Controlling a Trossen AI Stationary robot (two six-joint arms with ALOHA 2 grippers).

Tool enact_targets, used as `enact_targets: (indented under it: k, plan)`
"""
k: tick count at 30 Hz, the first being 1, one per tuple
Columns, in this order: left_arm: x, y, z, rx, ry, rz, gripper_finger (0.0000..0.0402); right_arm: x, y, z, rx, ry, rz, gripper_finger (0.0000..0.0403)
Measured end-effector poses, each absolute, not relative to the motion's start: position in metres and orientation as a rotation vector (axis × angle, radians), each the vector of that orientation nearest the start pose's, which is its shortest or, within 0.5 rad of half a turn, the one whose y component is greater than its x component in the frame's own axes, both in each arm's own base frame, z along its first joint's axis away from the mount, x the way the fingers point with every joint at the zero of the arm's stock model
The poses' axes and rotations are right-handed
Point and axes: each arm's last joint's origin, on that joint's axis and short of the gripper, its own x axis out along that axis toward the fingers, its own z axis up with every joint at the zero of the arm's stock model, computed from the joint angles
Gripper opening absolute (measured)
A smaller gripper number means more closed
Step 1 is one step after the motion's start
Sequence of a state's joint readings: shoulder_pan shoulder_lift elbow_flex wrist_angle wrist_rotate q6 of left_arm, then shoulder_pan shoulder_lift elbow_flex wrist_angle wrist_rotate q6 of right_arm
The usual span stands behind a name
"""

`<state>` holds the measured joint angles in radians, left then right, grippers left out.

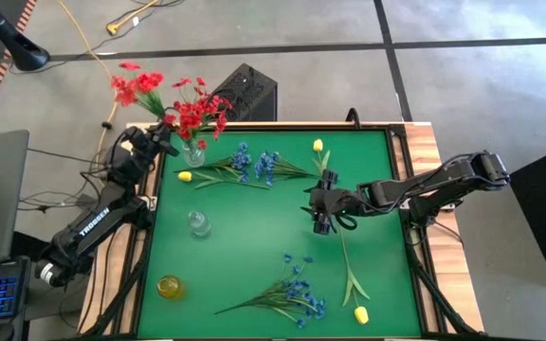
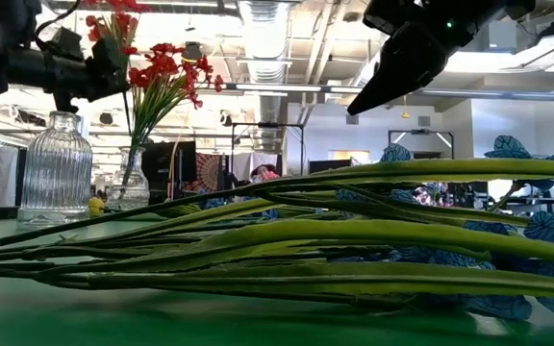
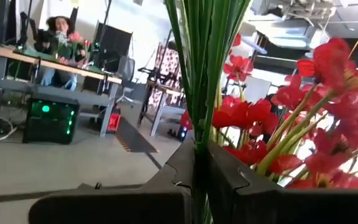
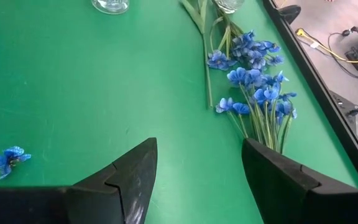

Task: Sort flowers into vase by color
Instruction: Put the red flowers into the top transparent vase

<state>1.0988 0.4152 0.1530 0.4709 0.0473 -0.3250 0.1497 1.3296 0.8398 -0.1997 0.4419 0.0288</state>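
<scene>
Left gripper (image 1: 166,135) jaws pinch red flower stems (image 3: 201,93), right gripper (image 1: 322,220) jaws spread over green surface (image 1: 254,246); blue flowers (image 4: 253,68) look light, floppy, so grab mid-stem.

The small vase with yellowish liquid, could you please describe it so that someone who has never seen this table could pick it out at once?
Start at the green table in the high view and go to its near left corner, beside the left arm's base. The small vase stands there alone, close to the mat's left edge. Unlike the clear glass vase farther up the mat and the vase holding red flowers, it looks amber-yellow and holds no stems.
</scene>
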Motion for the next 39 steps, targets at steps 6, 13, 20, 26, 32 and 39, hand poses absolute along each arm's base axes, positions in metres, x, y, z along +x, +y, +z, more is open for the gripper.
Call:
enact_targets:
  k: [6, 13, 20, 26, 32, 39]
  plan:
    - [0.059, 0.112, 0.216, -0.183, -0.293, 1.018, 0.0004, 0.273, 0.029, 0.238, -0.175, 0.658, -0.29, 0.026]
    - [0.059, 0.112, 0.213, -0.16, -0.246, 1.028, 0.0004, 0.273, 0.028, 0.238, -0.175, 0.658, -0.29, 0.026]
    - [0.06, 0.109, 0.195, -0.136, -0.284, 1.007, 0.0004, 0.273, 0.028, 0.238, -0.175, 0.658, -0.29, 0.026]
    - [0.06, 0.108, 0.183, -0.143, -0.256, 0.987, 0.0004, 0.273, 0.029, 0.238, -0.176, 0.657, -0.289, 0.026]
    - [0.062, 0.107, 0.182, -0.114, -0.218, 0.964, 0.0004, 0.273, 0.028, 0.238, -0.176, 0.656, -0.291, 0.026]
    - [0.063, 0.107, 0.175, -0.114, -0.129, 0.934, 0.0004, 0.273, 0.028, 0.238, -0.174, 0.649, -0.291, 0.026]
